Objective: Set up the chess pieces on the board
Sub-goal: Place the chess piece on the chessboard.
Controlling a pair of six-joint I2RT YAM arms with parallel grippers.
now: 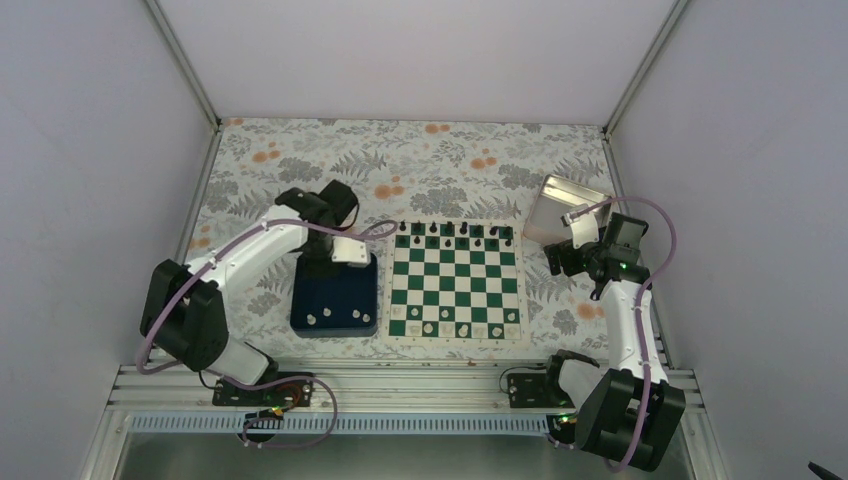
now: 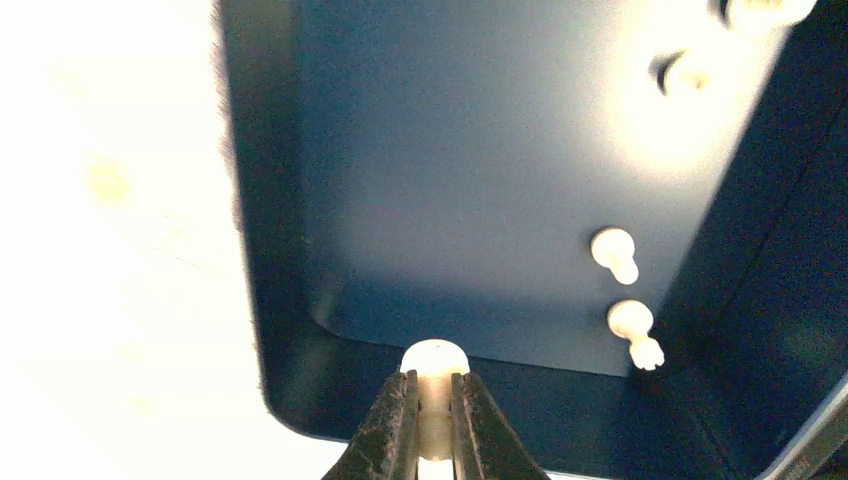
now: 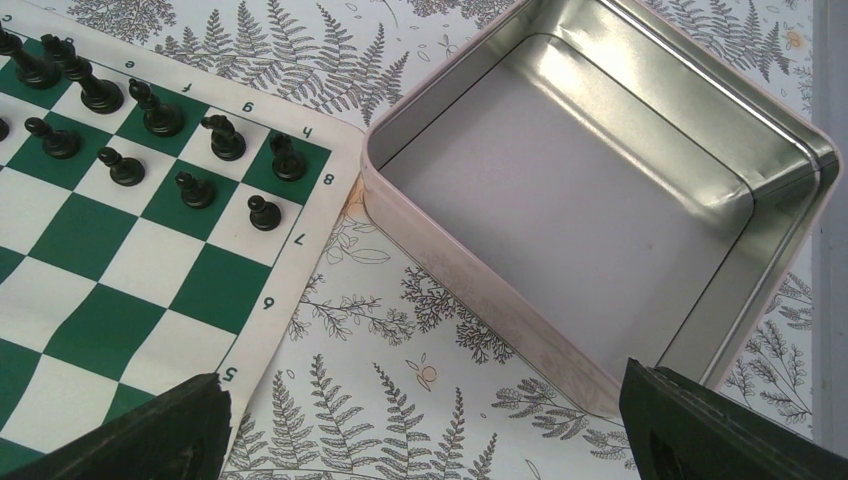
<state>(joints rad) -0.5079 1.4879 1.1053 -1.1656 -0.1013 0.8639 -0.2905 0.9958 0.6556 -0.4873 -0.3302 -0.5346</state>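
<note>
My left gripper is pressed together on one cream pawn at the near wall of the navy tray. My right gripper is spread wide and holds nothing, over the fern-print cloth.

One flat board, green-and-white checks, carries several cream pieces on its near rows. One square metal tin has rounded corners. One loose pawn and one loose piece with a notched top stand upright on the tray floor, and two more farther off are blurred.

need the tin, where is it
The tin sits on the right in the top view, just off the board's far right corner, beside the right gripper.
</note>
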